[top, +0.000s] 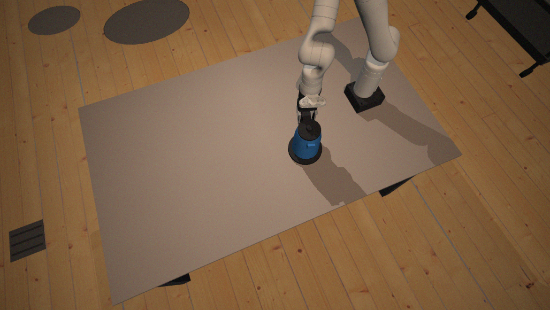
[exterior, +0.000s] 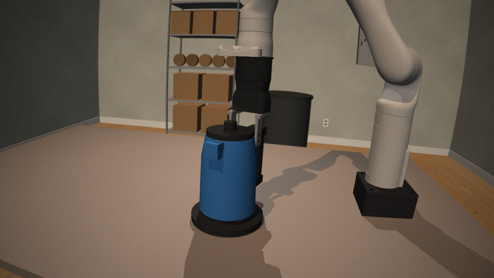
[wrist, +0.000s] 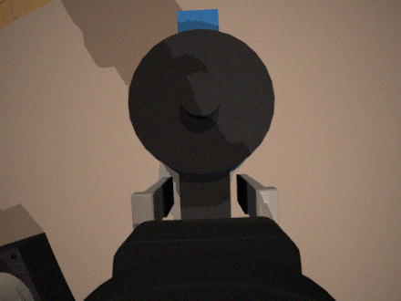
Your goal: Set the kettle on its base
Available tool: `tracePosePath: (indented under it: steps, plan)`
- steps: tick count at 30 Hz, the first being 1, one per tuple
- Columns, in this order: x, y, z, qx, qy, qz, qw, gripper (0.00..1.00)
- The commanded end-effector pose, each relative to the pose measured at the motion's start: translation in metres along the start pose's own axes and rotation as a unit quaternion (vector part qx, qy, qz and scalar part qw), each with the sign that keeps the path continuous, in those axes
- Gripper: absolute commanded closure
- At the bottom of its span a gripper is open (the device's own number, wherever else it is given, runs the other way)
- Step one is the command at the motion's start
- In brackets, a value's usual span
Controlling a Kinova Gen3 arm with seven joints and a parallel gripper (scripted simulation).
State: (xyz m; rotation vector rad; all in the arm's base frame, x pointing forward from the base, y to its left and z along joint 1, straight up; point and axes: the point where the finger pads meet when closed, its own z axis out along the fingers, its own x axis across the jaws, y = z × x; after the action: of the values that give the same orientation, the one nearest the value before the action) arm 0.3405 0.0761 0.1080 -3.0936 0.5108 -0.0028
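Observation:
The blue kettle (top: 306, 141) with a black lid stands upright on its round black base (top: 304, 159) on the table. It also shows in the exterior view (exterior: 228, 176), sitting on the base (exterior: 226, 225). The stud and ring are hidden under it. My gripper (exterior: 248, 129) is open behind the kettle's top, its fingers on either side of the black handle with a gap on each side. In the wrist view the lid (wrist: 200, 102) fills the middle and the open fingers straddle the handle.
The arm's black mount (top: 363, 97) stands on the table to the right of the kettle. A shelf with boxes (exterior: 202, 65) and a dark bin (exterior: 288, 117) stand beyond the table's far edge.

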Motion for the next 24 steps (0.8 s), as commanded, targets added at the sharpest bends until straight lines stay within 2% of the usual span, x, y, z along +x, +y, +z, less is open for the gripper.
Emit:
tracePosePath:
  steps: [1, 9, 17, 24]
  plan:
    - [0.0, 0.0, 0.0, 0.0, 0.001, 0.0, 1.0, 0.0]
    - [0.0, 0.0, -0.001, 0.0, 0.001, 0.0, 1.0, 0.0]
    - [0.0, 0.0, -0.011, 0.0, 0.001, 0.0, 1.0, 0.0]
    - [0.0, 0.0, -0.041, 0.0, 0.001, 0.0, 1.0, 0.0]
